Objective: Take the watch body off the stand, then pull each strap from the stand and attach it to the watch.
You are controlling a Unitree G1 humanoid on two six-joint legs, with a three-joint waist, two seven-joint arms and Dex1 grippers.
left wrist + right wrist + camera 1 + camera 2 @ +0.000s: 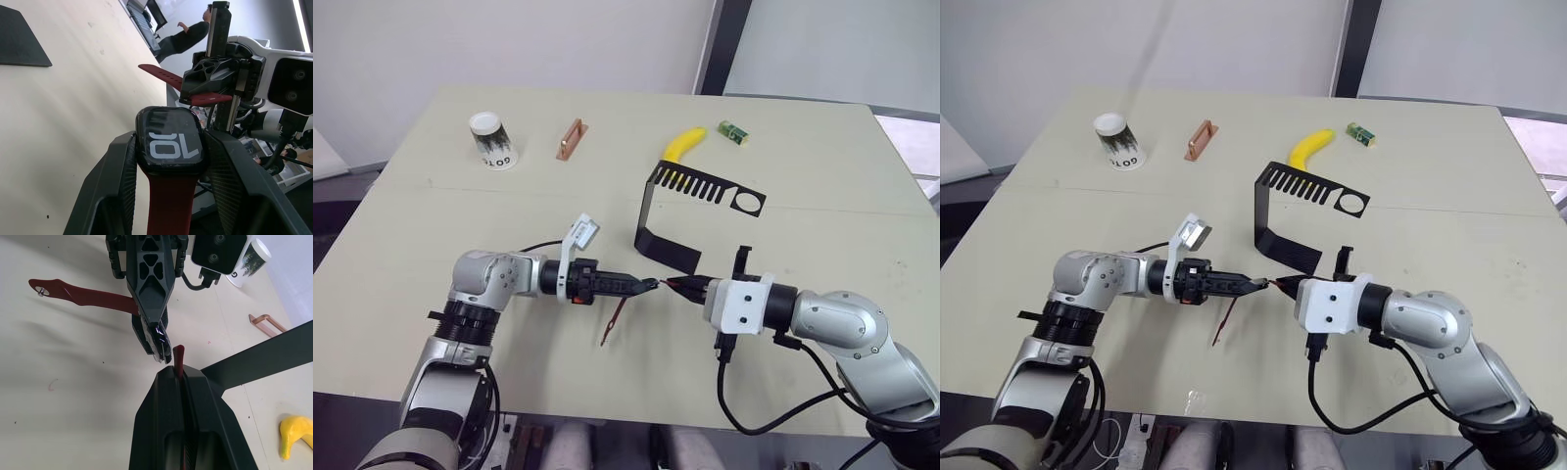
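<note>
Left tool (pixel 644 286) grips the watch body (pixel 169 140) between its fingers, one maroon strap (pixel 614 323) already fixed to it and hanging toward the surface (pixel 431 225). Right tool (pixel 683 286) is clamped on the second strap (pixel 178 358), its tip just beside the watch. Behind them stands the black stand (pixel 700 188).

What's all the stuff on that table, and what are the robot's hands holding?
Cup: one, white with dark print, far left.
Copper bar: one, right of cup.
Banana: one, yellow, behind stand.
Green block: one, far right.
Stand: one, black, centre.
Watch body: one, black, in left end effector.
Straps: two, maroon; one hangs from the watch, one in right end effector.
Left end effector: shut on watch.
Right end effector: shut on strap.
</note>
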